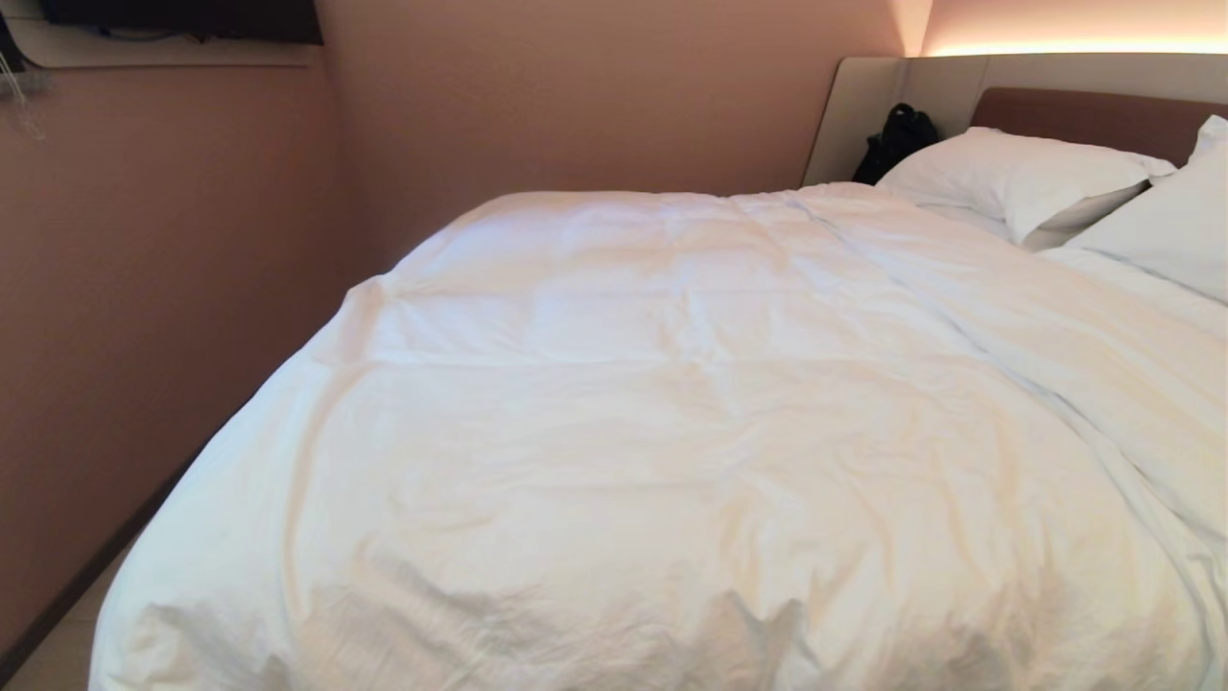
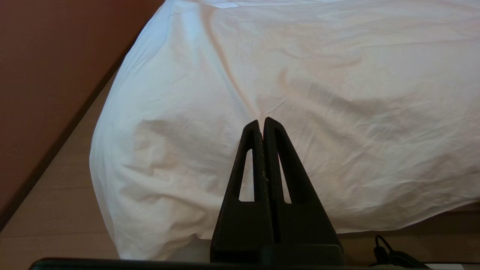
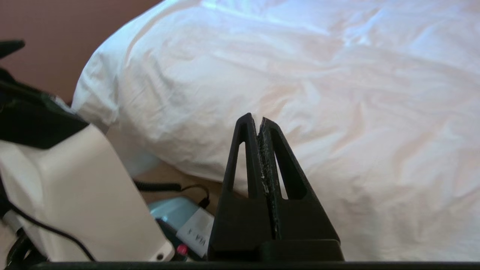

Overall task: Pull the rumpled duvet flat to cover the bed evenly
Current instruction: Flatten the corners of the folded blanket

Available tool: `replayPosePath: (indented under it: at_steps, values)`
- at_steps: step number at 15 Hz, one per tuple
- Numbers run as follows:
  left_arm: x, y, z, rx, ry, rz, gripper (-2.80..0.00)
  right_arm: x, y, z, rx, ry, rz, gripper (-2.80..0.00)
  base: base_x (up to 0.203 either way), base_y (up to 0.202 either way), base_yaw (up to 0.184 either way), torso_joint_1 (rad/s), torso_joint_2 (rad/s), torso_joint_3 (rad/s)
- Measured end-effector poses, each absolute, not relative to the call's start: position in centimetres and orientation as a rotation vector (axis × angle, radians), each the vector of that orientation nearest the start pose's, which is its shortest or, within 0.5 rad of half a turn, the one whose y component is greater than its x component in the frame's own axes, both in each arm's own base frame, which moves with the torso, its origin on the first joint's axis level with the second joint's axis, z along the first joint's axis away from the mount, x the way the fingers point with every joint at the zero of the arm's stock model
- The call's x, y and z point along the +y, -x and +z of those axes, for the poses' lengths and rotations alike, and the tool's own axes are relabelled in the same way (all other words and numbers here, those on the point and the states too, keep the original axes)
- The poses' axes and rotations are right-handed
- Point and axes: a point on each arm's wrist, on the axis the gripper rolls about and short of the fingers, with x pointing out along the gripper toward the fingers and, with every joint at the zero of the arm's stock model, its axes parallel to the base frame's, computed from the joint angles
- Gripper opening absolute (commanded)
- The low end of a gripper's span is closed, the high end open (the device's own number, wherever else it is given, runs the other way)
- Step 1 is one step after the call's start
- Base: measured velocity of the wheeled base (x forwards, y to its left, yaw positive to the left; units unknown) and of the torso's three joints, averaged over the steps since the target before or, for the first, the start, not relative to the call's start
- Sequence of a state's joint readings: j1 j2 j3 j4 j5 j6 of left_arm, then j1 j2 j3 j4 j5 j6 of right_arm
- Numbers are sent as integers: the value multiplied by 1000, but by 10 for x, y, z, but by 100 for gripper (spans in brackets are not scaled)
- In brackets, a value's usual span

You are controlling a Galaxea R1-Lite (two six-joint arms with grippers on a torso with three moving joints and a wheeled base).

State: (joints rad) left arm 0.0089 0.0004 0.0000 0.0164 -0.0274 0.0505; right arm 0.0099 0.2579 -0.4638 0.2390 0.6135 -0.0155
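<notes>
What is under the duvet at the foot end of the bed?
The duvet drapes over the foot end and hangs down its side, so the mattress and sheet beneath are hidden. Below its hem, only the floor and a strip of brown base show.

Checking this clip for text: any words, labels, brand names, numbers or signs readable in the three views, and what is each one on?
No text can be read for certain.
Small white paper label on the light blue part of the robot's body, right wrist view: a few dark characters, too blurred to read.
Puffy white quilted duvet, white pillows, black bag by the padded headboard: no print visible.
</notes>
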Motion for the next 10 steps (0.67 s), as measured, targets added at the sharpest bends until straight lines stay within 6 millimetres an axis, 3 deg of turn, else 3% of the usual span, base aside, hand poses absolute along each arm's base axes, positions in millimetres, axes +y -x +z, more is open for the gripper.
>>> replayPosePath:
  at_steps: [5,10]
  values:
    - [-1,23,74,17,-52,-18,-280,10,52,153,-77,12,454,-280,0,0,0,0,0,0]
    - [-1,23,74,16,-53,-18,-280,5,37,108,-44,26,239,-280,0,0,0,0,0,0]
